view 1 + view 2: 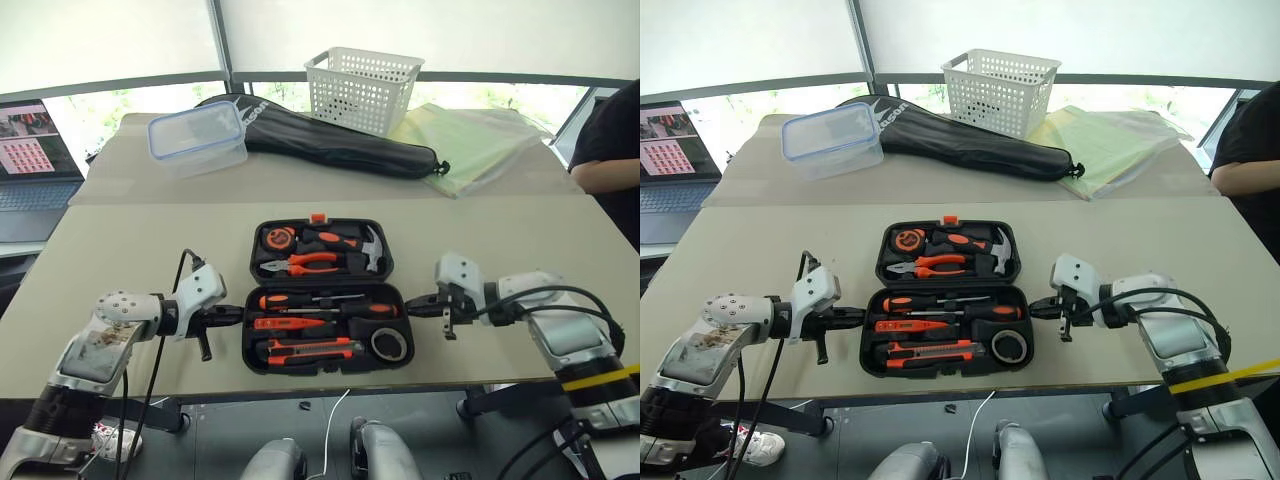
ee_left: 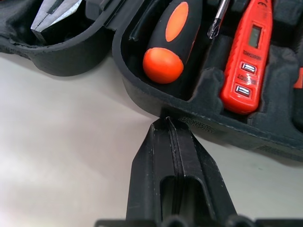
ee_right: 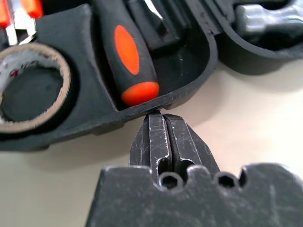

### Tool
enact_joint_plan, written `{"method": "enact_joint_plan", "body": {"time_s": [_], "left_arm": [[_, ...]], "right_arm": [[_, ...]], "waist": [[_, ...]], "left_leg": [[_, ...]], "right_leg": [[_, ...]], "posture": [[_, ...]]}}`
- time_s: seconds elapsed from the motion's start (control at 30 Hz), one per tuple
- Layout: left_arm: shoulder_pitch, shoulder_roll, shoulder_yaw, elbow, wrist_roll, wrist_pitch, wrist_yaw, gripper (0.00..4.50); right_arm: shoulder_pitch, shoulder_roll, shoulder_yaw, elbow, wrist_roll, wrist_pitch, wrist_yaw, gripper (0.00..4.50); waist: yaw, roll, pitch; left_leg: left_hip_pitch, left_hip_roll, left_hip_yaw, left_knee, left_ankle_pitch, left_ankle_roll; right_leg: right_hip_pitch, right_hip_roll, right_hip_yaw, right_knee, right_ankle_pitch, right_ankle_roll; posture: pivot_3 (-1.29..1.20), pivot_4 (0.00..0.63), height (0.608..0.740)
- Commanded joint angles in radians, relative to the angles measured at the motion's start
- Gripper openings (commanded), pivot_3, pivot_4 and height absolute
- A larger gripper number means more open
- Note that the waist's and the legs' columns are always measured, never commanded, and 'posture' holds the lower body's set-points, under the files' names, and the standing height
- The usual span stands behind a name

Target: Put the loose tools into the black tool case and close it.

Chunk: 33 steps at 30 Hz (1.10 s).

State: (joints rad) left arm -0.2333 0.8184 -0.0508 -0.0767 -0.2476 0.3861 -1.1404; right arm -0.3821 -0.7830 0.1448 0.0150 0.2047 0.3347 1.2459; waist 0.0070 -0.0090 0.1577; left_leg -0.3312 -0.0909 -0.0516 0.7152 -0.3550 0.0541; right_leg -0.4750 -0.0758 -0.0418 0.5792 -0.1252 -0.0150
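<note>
- We find the left gripper (image 1: pixel 236 312) low over the table (image 1: pixel 120 240), its two black fingers (image 2: pixel 161 156) pressed together with nothing between them.
- Their tips sit right against the outer left rim of the black tool case (image 1: pixel 322 345); from the left wrist view we cannot tell whether they touch it or stop just short.
- Just past those tips, inside the near half of the case, lies an orange-and-black screwdriver handle (image 2: pixel 173 42), and beside it the red tester screwdriver (image 2: pixel 246 56).
- The case lies open and flat between the two grippers, with its orange latch (image 1: pixel 318 217) on the far edge.
- We see the near half holding two screwdrivers (image 1: pixel 300 300), the tester, an orange-and-black utility knife (image 1: pixel 310 350) and a black tape roll (image 1: pixel 390 343).
- The far half holds a tape measure (image 1: pixel 277 239), pliers (image 1: pixel 305 263) and a hammer (image 1: pixel 372 250).
- The right gripper (image 1: pixel 410 307) points at the case's right rim, its fingers (image 3: pixel 158 137) also closed on each other and empty.
- Their tips sit right at the rim in the right wrist view; just beyond them rests a second orange-and-black handle (image 3: pixel 130 61), with the tape roll to one side.
- Well beyond both grippers, on the far table, lie a clear lidded box (image 1: pixel 197 137), a long black soft bag (image 1: pixel 340 140) and a white basket (image 1: pixel 362 88).
</note>
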Motion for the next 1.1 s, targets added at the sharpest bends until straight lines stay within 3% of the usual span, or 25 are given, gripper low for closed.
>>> {"method": "enact_joint_plan", "body": {"time_s": [0.03,0.2,0.3,0.53,0.67,0.77,1.0,1.1], "left_arm": [[0.016,-0.006,-0.003,-0.101,-0.039,-0.05,-0.034,0.0],[0.046,0.04,0.033,-0.037,0.019,-0.051,0.009,0.0],[0.01,0.057,0.091,0.044,-0.015,0.05,0.038,0.66],[-0.286,-0.049,0.193,0.22,-0.181,0.455,0.175,3.06],[-0.422,-0.13,0.171,0.256,-0.222,0.655,0.252,4.44],[-0.462,-0.17,0.145,0.278,-0.216,0.71,0.291,4.44],[-0.471,-0.2,0.084,0.357,-0.167,0.657,0.325,4.44],[-0.466,-0.215,0.081,0.372,-0.16,0.637,0.342,3.71]], "right_arm": [[0.032,0.011,0.002,-0.097,0.032,-0.034,0.011,0.03],[0.051,-0.013,-0.042,-0.055,-0.027,-0.022,-0.087,0.03],[0.05,-0.054,-0.109,-0.052,0.017,0.055,-0.094,0.72],[-0.128,0.009,-0.205,0.039,0.144,0.384,-0.214,3.16],[-0.244,0.104,-0.195,0.101,0.17,0.545,-0.317,4.46],[-0.3,0.164,-0.185,0.146,0.168,0.612,-0.374,4.46],[-0.38,0.25,-0.172,0.26,0.134,0.621,-0.489,4.46],[-0.395,0.264,-0.148,0.288,0.117,0.606,-0.503,3.76]], "waist": [[0.0,0.0,0.0],[0.001,0.0,0.0],[0.002,0.0,0.0],[0.004,-0.001,0.0],[0.001,-0.001,0.0],[-0.005,-0.001,0.0],[-0.017,-0.001,0.0],[-0.017,-0.001,0.0]], "left_leg": [[0.0,0.0,0.0,0.0,0.0,0.0],[0.002,0.0,0.001,0.001,0.0,0.0],[0.002,0.0,0.001,0.001,0.0,0.0],[0.002,0.0,0.001,0.006,0.0,0.0],[0.002,0.0,0.001,0.007,0.0,0.0],[0.0,0.0,0.001,0.008,0.0,0.0],[-0.001,0.0,0.0,0.009,0.0,0.0],[-0.001,0.0,0.0,0.011,0.0,0.0]], "right_leg": [[0.0,0.0,0.001,0.0,0.0,0.0],[0.001,0.0,0.002,0.002,0.001,-0.001],[0.001,0.0,0.002,0.003,0.001,-0.001],[0.002,0.0,0.001,0.007,0.001,-0.001],[0.002,-0.001,0.002,0.014,0.001,-0.001],[0.001,-0.001,0.002,0.014,0.001,-0.001],[-0.001,-0.001,0.002,0.014,0.001,-0.001],[0.0,-0.001,0.002,0.015,0.001,-0.001]], "posture": [[0.0,0.15,0.74],[0.0,0.15,0.74],[0.0,0.15,0.74],[0.0,0.15,0.74],[0.0,0.15,0.74],[0.0,0.15,0.74],[0.0,0.15,0.74],[0.0,0.15,0.74]]}}
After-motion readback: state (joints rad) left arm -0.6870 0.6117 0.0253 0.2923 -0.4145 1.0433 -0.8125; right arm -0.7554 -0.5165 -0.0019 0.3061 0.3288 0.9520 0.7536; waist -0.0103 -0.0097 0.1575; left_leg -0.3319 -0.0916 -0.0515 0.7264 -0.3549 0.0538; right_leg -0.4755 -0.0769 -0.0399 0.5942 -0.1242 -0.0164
